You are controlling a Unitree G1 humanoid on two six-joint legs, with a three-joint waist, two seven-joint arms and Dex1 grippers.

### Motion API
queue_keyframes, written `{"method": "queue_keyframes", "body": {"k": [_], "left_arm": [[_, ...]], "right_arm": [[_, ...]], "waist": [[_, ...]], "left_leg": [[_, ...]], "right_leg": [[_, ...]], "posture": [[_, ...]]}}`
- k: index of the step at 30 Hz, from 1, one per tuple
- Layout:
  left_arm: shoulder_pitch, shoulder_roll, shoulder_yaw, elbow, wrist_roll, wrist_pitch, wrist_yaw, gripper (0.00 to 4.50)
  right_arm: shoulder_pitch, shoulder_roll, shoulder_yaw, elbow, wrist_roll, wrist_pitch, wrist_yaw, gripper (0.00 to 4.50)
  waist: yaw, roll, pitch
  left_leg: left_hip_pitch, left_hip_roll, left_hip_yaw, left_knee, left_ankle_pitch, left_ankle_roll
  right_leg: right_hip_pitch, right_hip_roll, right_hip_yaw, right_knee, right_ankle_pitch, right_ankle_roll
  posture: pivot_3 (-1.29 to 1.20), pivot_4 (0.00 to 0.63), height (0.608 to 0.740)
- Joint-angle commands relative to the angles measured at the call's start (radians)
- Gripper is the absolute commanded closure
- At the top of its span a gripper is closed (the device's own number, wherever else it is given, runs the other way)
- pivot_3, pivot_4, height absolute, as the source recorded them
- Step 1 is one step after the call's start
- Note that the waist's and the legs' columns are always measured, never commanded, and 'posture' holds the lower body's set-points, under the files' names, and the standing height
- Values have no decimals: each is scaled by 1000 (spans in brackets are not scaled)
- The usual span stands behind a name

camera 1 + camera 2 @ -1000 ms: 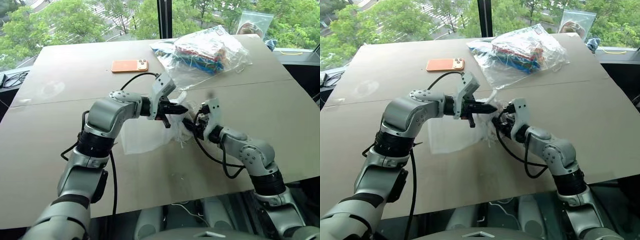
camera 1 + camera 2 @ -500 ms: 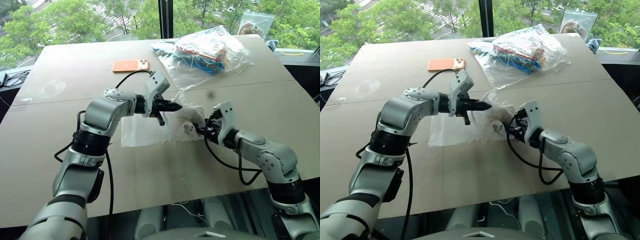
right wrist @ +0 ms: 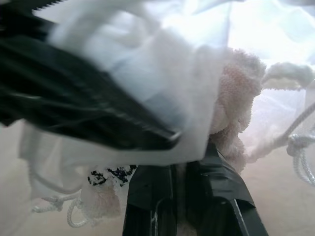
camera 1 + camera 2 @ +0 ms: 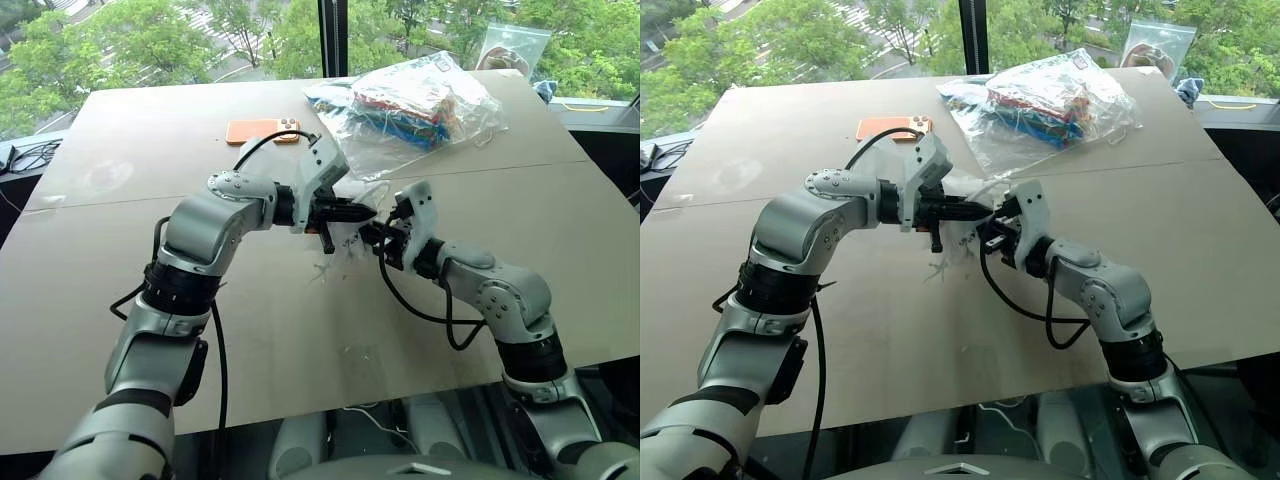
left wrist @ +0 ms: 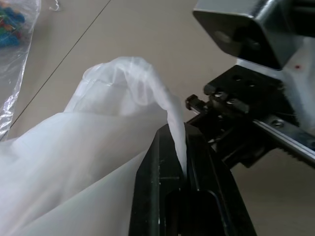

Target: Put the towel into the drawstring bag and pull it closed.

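We count 1 drawstring bag (image 5: 98, 142) pinched by the left gripper (image 5: 178, 162), 1 towel (image 3: 235, 103) clamped in the right gripper (image 3: 184, 162), 1 orange phone (image 4: 258, 131).

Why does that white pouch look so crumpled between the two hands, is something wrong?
Nothing looks damaged. The drawstring bag is bunched and lifted off the table, pinched in the left hand, while the right hand grips the towel at its mouth. Loose cords dangle below.
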Motion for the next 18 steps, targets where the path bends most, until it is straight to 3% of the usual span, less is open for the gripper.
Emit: {"method": "queue_keyframes", "body": {"k": [1, 3, 7, 12, 18], "left_arm": [[17, 21, 10, -61, -22, 7, -14, 4500], [30, 31, 19, -61, -28, 21, -9, 4500], [55, 55, 25, -26, 3, -30, 2, 4500], [24, 38, 33, 29, -7, -40, 0, 4500], [28, 9, 58, -16, -122, 90, -35, 4500]], "right_arm": [[-19, 58, 16, 83, -54, -165, 68, 4396], [-12, 92, 5, 142, -65, -221, 93, 4396], [12, 210, -140, 212, 76, -276, 154, 4396], [14, 174, -29, 200, 32, -281, 331, 4396], [-111, 277, -18, 458, -5, -396, 481, 4396]], "waist": [[-2, 0, 0], [-5, 0, 0], [-8, 0, 0], [-5, 0, 0], [-18, 1, 0]], "left_leg": [[0, 0, 0, 0, 0, 0], [0, 0, 0, 0, 0, 0], [0, 0, 0, 0, 0, 0], [0, 0, 0, 0, 0, 0], [1, 1, 0, 0, 0, 0]], "right_leg": [[0, 0, 0, 0, 0, 0], [0, 0, 0, 0, 0, 0], [0, 0, 0, 0, 0, 0], [0, -1, 0, 0, 0, 0], [-1, 2, 0, 2, 0, 0]], "posture": [[0, 150, 740], [0, 150, 740], [0, 150, 740], [0, 150, 740], [0, 150, 740]]}}
